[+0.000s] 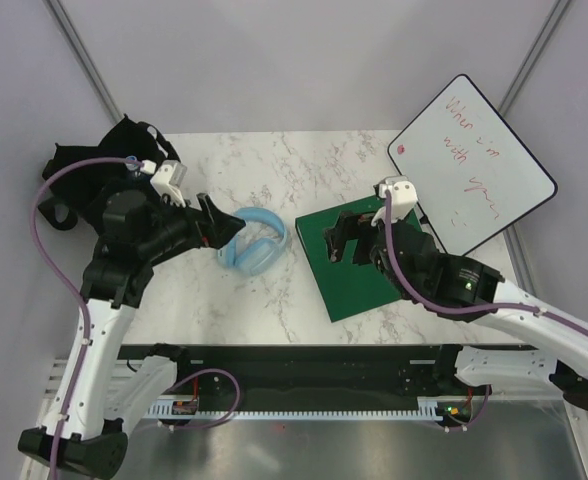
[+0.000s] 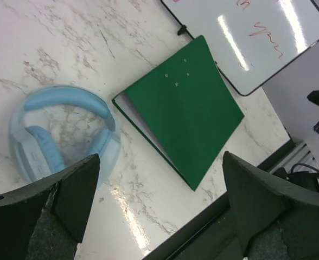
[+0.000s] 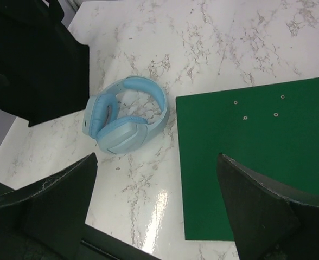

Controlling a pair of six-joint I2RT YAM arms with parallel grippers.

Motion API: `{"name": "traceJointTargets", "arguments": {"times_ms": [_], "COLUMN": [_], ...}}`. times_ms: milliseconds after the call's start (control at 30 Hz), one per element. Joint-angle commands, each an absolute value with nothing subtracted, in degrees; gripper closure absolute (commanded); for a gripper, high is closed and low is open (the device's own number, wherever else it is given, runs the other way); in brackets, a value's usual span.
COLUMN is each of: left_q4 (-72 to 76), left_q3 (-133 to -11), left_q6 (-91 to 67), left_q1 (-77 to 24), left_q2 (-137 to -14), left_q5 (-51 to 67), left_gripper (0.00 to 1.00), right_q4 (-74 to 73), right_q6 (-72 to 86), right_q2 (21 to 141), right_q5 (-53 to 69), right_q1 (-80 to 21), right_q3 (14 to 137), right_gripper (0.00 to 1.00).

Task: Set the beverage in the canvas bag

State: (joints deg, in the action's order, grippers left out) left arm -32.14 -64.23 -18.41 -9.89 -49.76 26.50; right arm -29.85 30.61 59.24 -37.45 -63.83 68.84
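Well, from above, the canvas bag (image 1: 119, 135) sits left of the blue headphones (image 1: 254, 240), partly hidden by the left arm. The left tool (image 1: 212, 224) is beside the headphones, its fingers apart. From the left wrist, a green folder (image 2: 186, 114) lies right of the headphones. From the right wrist, the right tool (image 3: 154, 211) is wide apart too.

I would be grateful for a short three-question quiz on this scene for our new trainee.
1. True or false: the blue headphones lie on top of the green binder.
2. Where is the canvas bag? A) at the far left corner of the table; B) at its near right corner; C) in its middle.
3. Fill in: the left gripper and the right gripper both stand ___ and hold nothing.

Key: 1 false, they lie beside it on the marble; 2 A; 3 open.
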Motion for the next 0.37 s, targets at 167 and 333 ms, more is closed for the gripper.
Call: {"name": "traceJointTargets", "arguments": {"times_ms": [167,333], "left_q4": [-26.7,-27.5], "left_q3": [-58.7,-59.8], "left_q6": [-20.4,-20.3], "left_q1": [-10.3,-10.3], "left_q2": [-41.2,-41.0], "left_q5": [33.8,33.9], "left_gripper": [0.00,0.00], "right_q4": [-33.1,-33.0], "right_q6": [34.2,34.0], "right_q2": [56.3,57.3], "right_q5": [-41.4,-42.1], "right_q1": [-63.7,-63.7], "right_q3": [69.1,70.5], "right_gripper": [0.02,0.02]}}
